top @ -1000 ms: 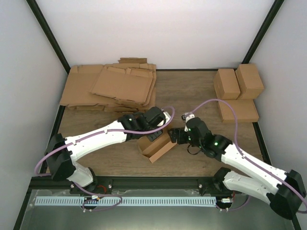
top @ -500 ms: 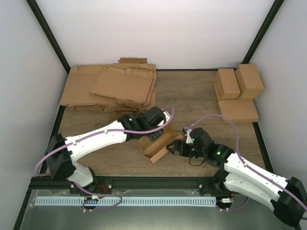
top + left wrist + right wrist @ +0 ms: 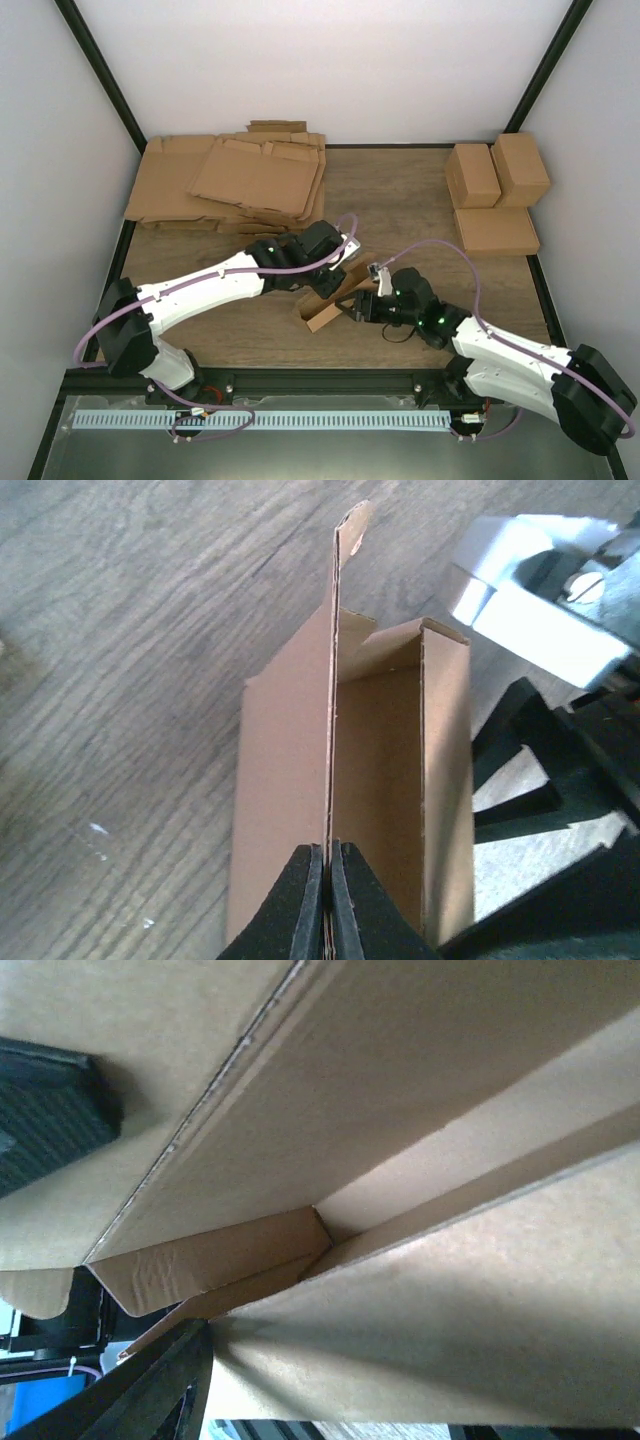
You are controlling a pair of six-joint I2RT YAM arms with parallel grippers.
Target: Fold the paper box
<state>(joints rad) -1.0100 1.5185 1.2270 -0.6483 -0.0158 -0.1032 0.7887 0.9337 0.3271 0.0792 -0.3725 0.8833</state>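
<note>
The paper box is a half-folded brown open tray, near the middle of the table's front. My left gripper is shut on its upright long wall; in the left wrist view the fingertips pinch that thin wall edge, with the box's open inside to the right. My right gripper is at the box's right end, jaws apart. In the right wrist view, cardboard fills the frame and two fingers show. Its dark fingers stand beside the box's right wall.
A pile of flat cardboard sheets lies at the back left. Three folded boxes sit at the back right. Black frame rails border the wooden table's near edge, and white walls close it in.
My right gripper has moved left onto the box's end and its jaws have narrowed. The box looks squeezed narrower. The left gripper keeps its hold in place.
</note>
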